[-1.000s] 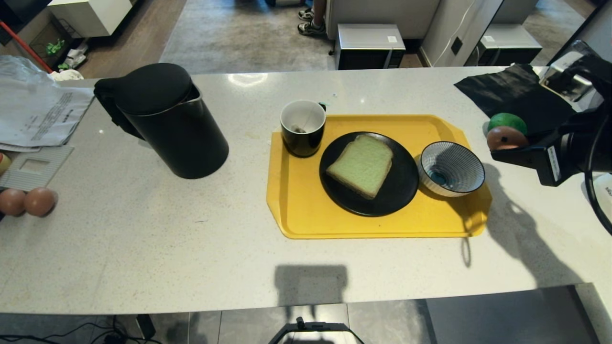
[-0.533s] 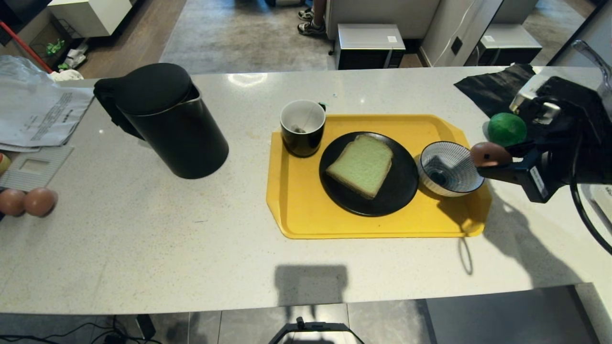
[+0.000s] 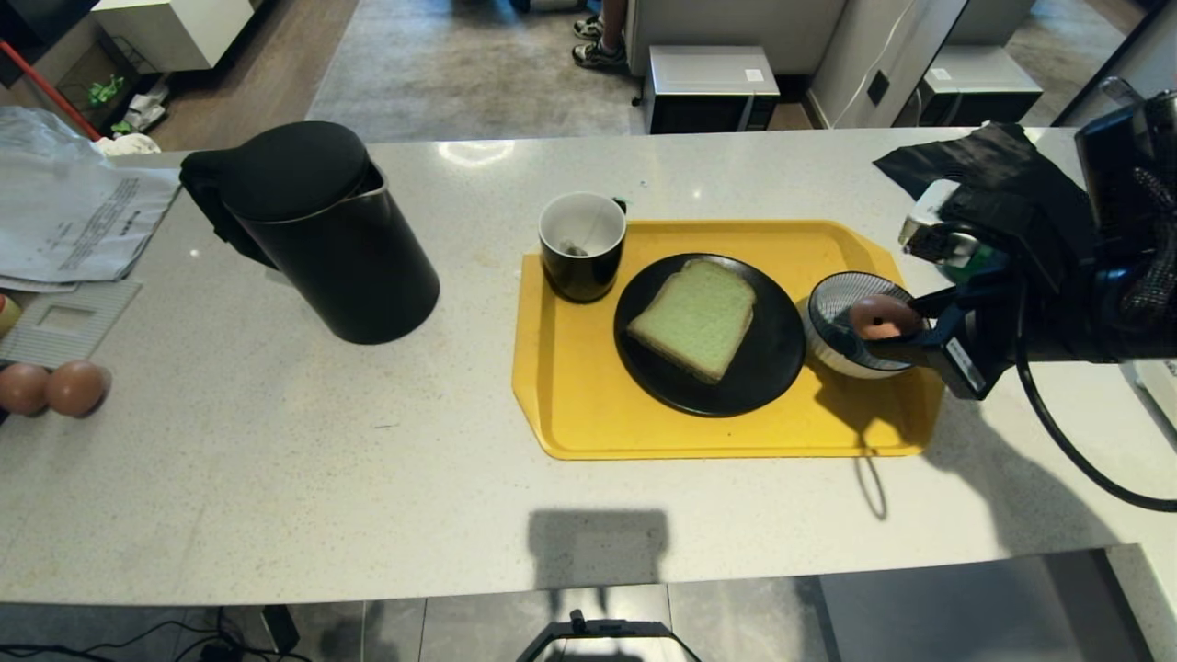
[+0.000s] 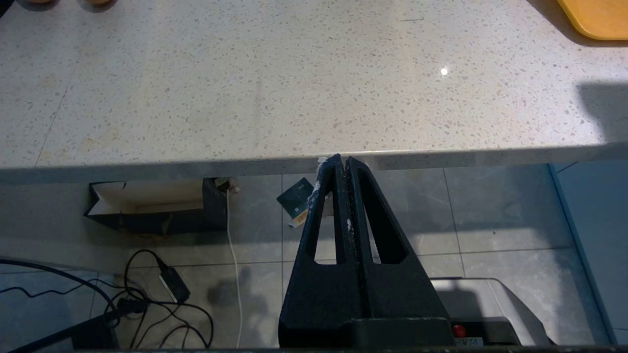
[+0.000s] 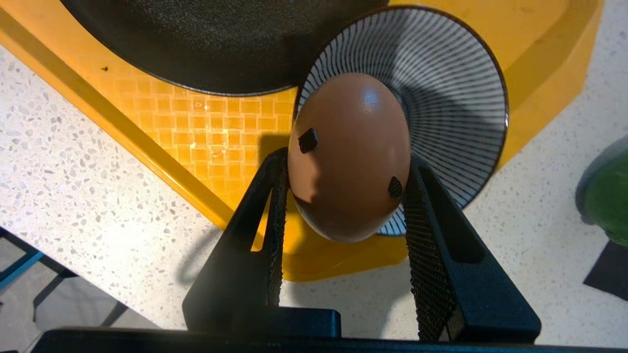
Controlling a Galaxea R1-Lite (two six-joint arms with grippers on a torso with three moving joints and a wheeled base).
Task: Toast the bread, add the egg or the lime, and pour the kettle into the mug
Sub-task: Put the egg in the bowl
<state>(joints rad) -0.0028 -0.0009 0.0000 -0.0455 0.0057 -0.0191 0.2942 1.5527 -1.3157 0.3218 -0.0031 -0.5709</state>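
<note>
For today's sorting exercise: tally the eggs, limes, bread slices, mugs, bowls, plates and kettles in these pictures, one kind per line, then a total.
Eggs: 3
Limes: 1
Bread slices: 1
Mugs: 1
Bowls: 1
Plates: 1
Kettles: 1
Total: 9

Right gripper [image 3: 890,333] reaches in from the right, fingers [image 5: 426,230] clamped; left gripper [image 4: 342,164] hangs low, fingers pressed together.

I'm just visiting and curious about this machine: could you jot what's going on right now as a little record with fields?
right gripper: shut on the egg, held above the striped bowl
left gripper: shut, parked below the counter edge
bread: on the black plate
mug: on the yellow tray
kettle: on the counter, left of the tray
</note>
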